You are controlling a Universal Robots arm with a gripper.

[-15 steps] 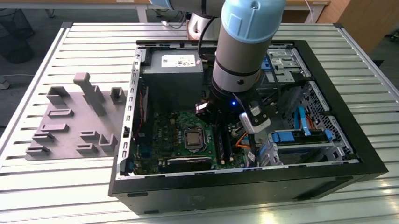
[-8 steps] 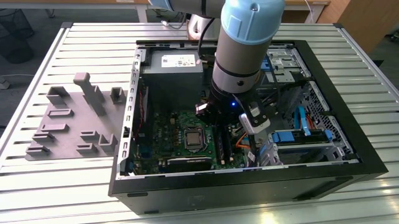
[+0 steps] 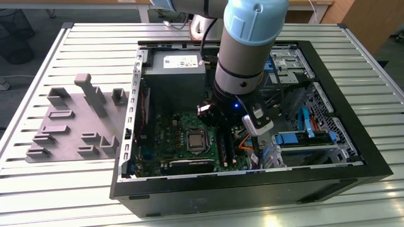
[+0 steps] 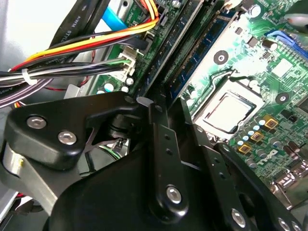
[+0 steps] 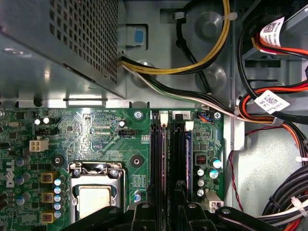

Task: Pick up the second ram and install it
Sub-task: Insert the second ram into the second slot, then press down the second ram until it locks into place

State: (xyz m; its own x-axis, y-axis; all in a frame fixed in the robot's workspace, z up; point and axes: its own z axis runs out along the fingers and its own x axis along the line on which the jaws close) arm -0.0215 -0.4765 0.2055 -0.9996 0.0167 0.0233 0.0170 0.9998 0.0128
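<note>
The gripper [image 4: 163, 103], partly open, is sitting low over the motherboard [image 5: 96, 130], with the second ram [image 4: 195, 57] standing edge-up among the slots, its long axis running straight away from it

Bright even daylight, glare on the CPU socket [image 4: 230, 111], sharp foreground, dim case interior

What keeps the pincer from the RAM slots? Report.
Probably nothing: the pincer hangs right above the RAM slots, and the cables seem to run beside them, not across.
</note>
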